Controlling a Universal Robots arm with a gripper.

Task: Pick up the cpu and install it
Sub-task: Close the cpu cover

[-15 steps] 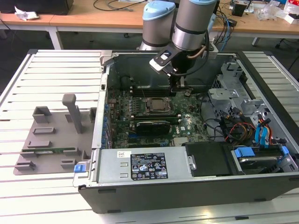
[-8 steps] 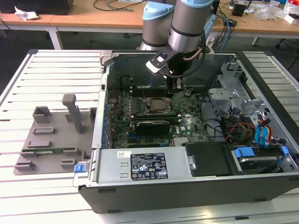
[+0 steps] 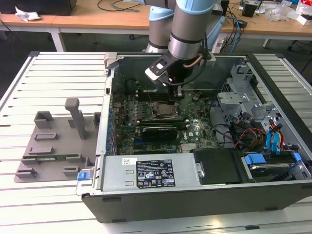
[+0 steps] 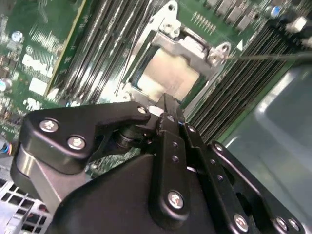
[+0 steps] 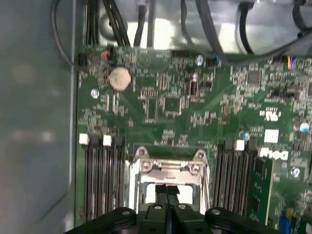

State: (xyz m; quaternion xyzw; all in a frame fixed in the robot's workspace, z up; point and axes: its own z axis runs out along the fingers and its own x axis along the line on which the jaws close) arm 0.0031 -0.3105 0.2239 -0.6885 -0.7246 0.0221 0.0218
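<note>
Inside the open dark computer case point(image 3: 195, 207), the black gripper point(image 4: 163, 104), jaws pressed together, hangs just above the pale square cpu point(image 4: 171, 73) lying in its metal-framed socket point(image 4: 191, 47).

I watch the exterior view from high up and well back from the socket point(image 3: 163, 110), angled down so the whole open computer case point(image 3: 204, 202) fits around it. Both wrist views sit close above that socket. The first wrist view looks almost straight down past the gripper point(image 5: 168, 191), and the second wrist view leans across it with the gripper point(image 4: 164, 105) filling the foreground. All three views share the socket, and both wrist views also catch the memory slots point(image 5: 102, 180) beside it.
</note>
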